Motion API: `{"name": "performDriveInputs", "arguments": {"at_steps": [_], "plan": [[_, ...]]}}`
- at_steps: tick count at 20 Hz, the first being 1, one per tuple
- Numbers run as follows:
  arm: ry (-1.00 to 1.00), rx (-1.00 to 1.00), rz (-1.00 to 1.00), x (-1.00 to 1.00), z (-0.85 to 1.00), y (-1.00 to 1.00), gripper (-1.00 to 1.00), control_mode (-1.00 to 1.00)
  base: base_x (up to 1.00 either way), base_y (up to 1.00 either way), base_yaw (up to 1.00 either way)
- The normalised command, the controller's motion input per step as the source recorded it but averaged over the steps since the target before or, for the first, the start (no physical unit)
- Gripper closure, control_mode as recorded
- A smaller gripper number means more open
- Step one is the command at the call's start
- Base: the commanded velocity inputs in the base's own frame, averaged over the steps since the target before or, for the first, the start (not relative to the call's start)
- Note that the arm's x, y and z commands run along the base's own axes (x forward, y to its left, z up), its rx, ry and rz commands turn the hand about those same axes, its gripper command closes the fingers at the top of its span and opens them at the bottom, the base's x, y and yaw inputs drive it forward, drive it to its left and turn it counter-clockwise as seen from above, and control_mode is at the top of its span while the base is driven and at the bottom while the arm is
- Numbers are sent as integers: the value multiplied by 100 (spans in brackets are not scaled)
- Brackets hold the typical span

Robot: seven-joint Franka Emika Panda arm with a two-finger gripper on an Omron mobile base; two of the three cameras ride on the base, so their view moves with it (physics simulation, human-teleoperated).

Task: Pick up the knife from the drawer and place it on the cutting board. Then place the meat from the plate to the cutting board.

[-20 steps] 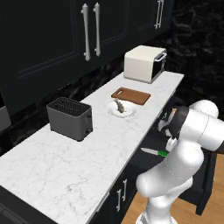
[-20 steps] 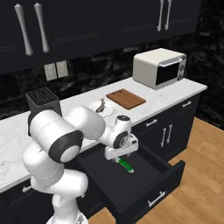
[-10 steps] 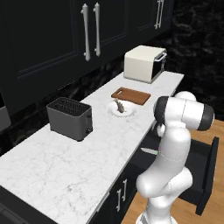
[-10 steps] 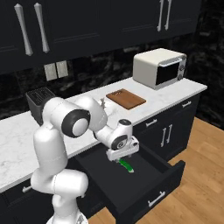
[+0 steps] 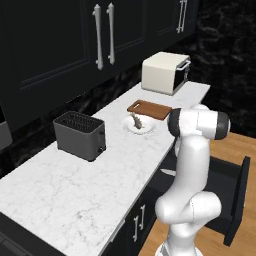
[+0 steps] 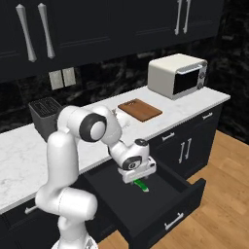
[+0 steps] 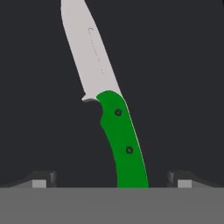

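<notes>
The drawer (image 6: 170,214) is pulled out under the counter, and the knife (image 7: 122,140) lies flat on its dark floor. Its green handle is toward me and its pale blade (image 7: 87,52) points away. My gripper (image 6: 138,176) hangs low inside the drawer, right above the knife's green handle (image 6: 142,185). The gripper (image 7: 111,181) is open, a fingertip (image 7: 43,179) on each side of the handle and apart from it. On the counter lies the reddish cutting board (image 5: 150,109). Just beside it stands the white plate (image 5: 149,128) with the grey-brown meat (image 5: 136,121) on it.
A dark toaster (image 5: 80,135) stands on the marble counter to the left of the plate. A white microwave (image 5: 162,72) sits beyond the board at the counter's end. The open drawer's front (image 5: 235,190) juts out over the wooden floor.
The arm has folded and its elbow has swung over toward the counter while the hand settled lower over the knife. The gripper has stayed open, and the knife has not moved.
</notes>
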Motion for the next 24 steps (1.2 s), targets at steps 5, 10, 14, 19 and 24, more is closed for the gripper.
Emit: {"name": "performDriveInputs", "arguments": {"at_steps": [5,10,14,19,24], "plan": [[0,0,0,20,-40,-4,-100,-100,0,0,0],[0,0,2,19,-23,-10,-100,-100,0,0,0],[0,0,3,4,-29,-4,-100,-100,0,0,0],[0,0,2,0,-30,0,100,-100,0,0,0],[-2,0,0,-15,-9,0,100,-100,0,0,0]]}}
